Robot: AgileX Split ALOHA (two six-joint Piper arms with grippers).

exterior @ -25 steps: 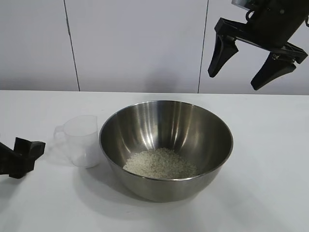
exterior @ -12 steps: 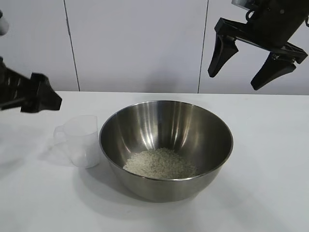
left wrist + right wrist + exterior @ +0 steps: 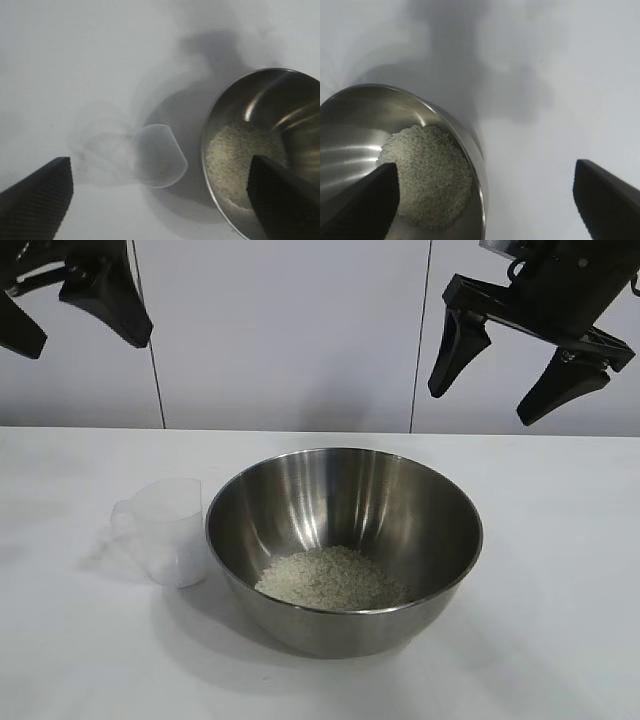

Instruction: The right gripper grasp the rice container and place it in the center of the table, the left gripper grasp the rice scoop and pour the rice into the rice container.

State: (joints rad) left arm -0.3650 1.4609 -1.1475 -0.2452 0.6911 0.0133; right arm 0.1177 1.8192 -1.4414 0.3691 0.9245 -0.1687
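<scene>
The steel rice container point(image 3: 344, 545) sits mid-table with a heap of rice point(image 3: 332, 578) in its bottom. It also shows in the left wrist view point(image 3: 260, 145) and the right wrist view point(image 3: 395, 165). The clear rice scoop point(image 3: 165, 530) stands upright and empty on the table point(image 3: 560, 620), just left of the container; in the left wrist view point(image 3: 159, 156) it is apart from the bowl. My left gripper point(image 3: 75, 315) is open and empty, high at the upper left. My right gripper point(image 3: 525, 360) is open and empty, high at the upper right.
A white panelled wall point(image 3: 290, 330) stands behind the table. Bare white tabletop lies in front of and to the right of the bowl.
My left gripper has risen from table level left of the scoop to high at the upper left. The scoop, bowl and right gripper have not moved.
</scene>
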